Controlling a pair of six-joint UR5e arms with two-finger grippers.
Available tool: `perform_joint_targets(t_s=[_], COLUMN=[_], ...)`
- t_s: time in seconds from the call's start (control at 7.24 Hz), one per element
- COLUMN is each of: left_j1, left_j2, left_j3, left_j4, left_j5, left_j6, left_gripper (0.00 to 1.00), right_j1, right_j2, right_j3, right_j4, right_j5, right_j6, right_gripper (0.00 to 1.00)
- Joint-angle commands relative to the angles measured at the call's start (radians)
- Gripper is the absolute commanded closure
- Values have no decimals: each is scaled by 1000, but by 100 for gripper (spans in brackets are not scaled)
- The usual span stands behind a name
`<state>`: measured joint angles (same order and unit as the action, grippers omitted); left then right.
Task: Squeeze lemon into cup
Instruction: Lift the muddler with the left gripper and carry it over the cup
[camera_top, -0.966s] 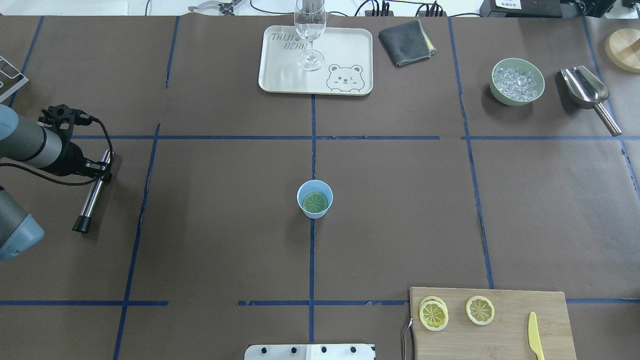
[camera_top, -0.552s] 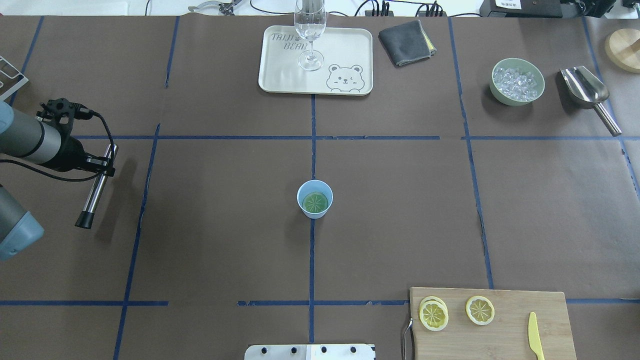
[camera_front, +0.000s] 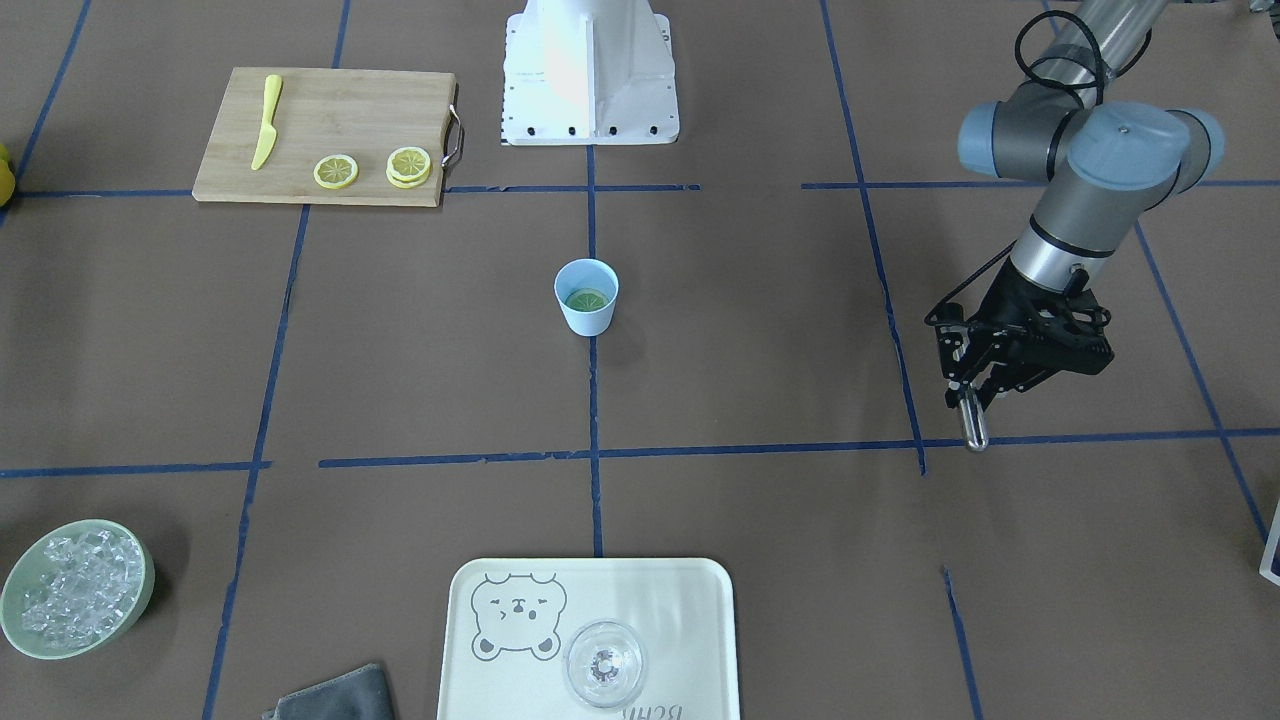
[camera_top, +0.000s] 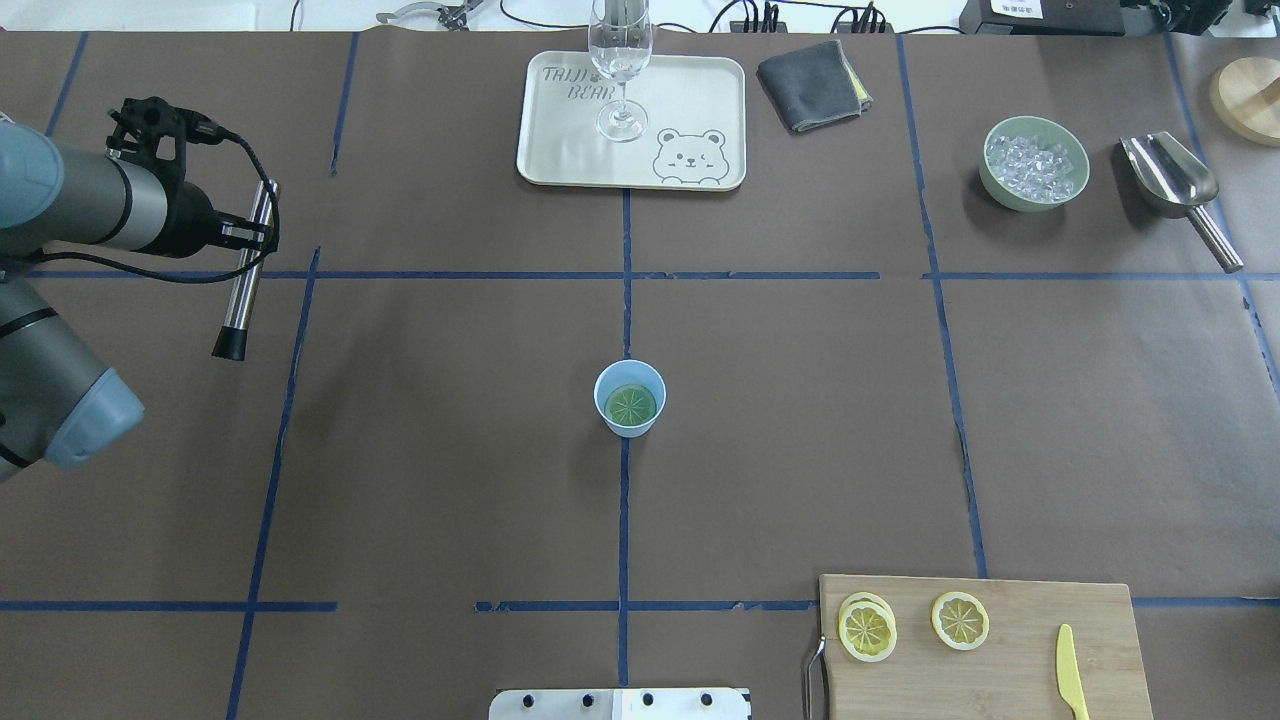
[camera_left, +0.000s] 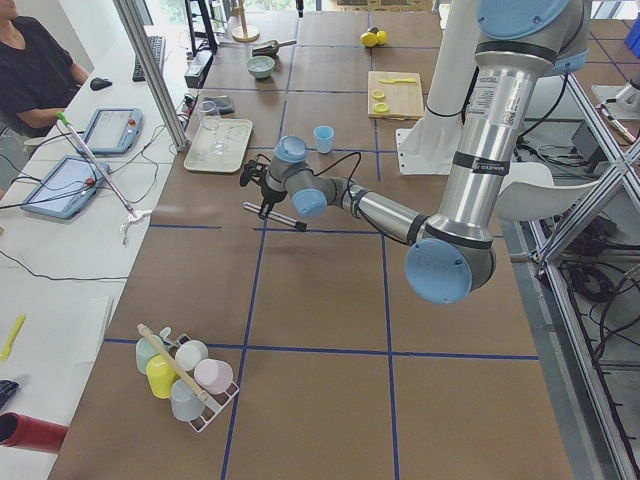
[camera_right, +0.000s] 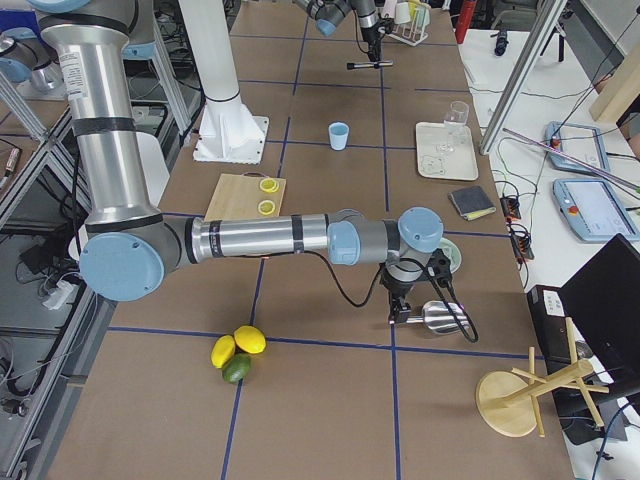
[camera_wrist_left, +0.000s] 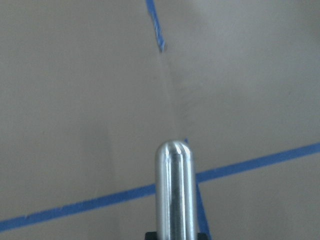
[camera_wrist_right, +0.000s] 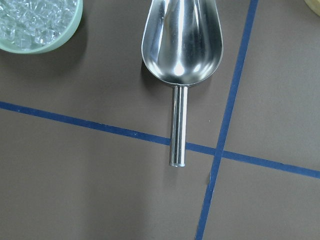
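while left hand (camera_top: 250, 236) grips rod (camera_top: 240, 285), lemon (camera_top: 630, 404) in cup (camera_top: 604, 380) lies well apart

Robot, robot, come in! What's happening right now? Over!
Left gripper shut on metal rod. Right gripper over scoop, state unclear. Lemon slice inside cup. Nothing beside cup.

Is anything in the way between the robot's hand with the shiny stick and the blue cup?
No, nothing visible. Between the left hand, shut on the metal rod, and the cup there is only bare brown table. A lemon slice already lies inside the cup.
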<state>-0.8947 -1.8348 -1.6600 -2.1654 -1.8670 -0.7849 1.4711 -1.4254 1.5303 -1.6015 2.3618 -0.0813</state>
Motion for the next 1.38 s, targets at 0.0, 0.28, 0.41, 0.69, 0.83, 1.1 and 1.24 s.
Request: perform_joint_targets(t_s=[0.0, 0.28, 0.41, 0.69, 0.83, 1.1, 1.24], left_j1=[-38, -53, -56, -59, -53, 23, 64], left_j2=[-101, -182, -246, -302, -314, -311, -302], left_j3=[0, 8, 14, 17, 50, 40, -13], left_j4=[18, 10, 9, -32, -171, -298, -298], left_j5=[98, 123, 188, 227, 245, 306, 384], left_j6=[-8, 28, 155, 292, 291, 192, 105], left_gripper=[100, 100, 100, 100, 100, 100, 100], right_j1=[0, 0, 0, 0, 0, 0, 3], right_j2=[-3, -4, -6, -4, -4, -4, -6], right_j3=[16, 34, 37, 36, 36, 54, 56], right_j4=[0, 0, 0, 0, 0, 0, 0], right_j5=[1, 2, 5, 7, 7, 1, 1], right_j6=[0, 0, -2, -2, -2, -2, -2], right_gripper=[0, 0, 0, 0, 0, 0, 0])
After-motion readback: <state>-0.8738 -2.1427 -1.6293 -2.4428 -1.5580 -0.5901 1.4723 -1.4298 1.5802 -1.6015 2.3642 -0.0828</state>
